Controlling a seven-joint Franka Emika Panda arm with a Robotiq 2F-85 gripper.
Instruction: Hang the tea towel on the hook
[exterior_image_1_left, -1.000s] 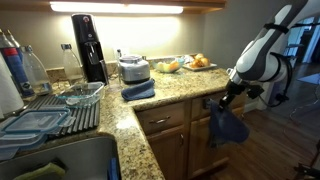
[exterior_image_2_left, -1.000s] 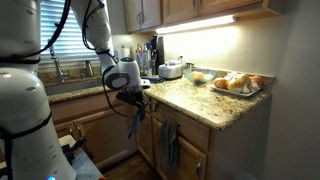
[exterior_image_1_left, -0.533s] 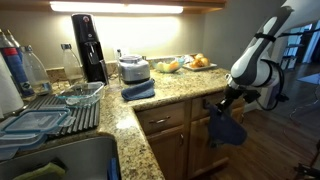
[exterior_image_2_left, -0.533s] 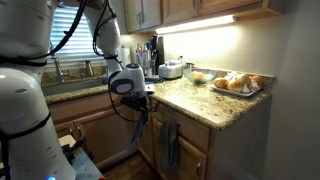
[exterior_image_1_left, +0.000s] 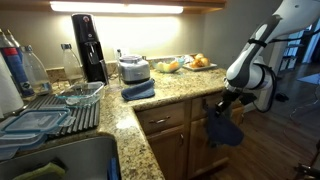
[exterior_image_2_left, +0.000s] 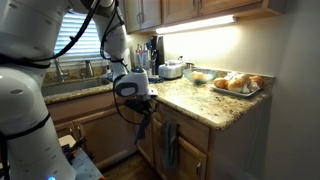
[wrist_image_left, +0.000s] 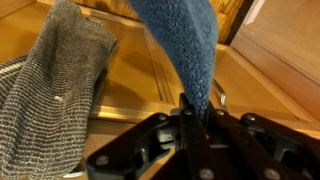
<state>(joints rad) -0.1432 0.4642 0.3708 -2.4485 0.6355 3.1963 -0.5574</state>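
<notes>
Fingers of the tool (wrist_image_left: 193, 104) are closed on the tea towel (wrist_image_left: 190, 45), pinching a narrow fold of the blue cloth. In both exterior views the tool (exterior_image_1_left: 227, 101) (exterior_image_2_left: 143, 106) sits just under the front edge of the counter (exterior_image_1_left: 172, 96), close to the wooden cabinet front (exterior_image_1_left: 165, 145), and the tea towel (exterior_image_1_left: 224, 131) (exterior_image_2_left: 139, 126) hangs limp from it, clear of the floor. A grey towel (wrist_image_left: 58, 85) (exterior_image_2_left: 168, 146) hangs on the cabinet beside it, nearer the counter's outer corner. On top, near the edge, lies a folded blue towel (exterior_image_1_left: 138, 90).
</notes>
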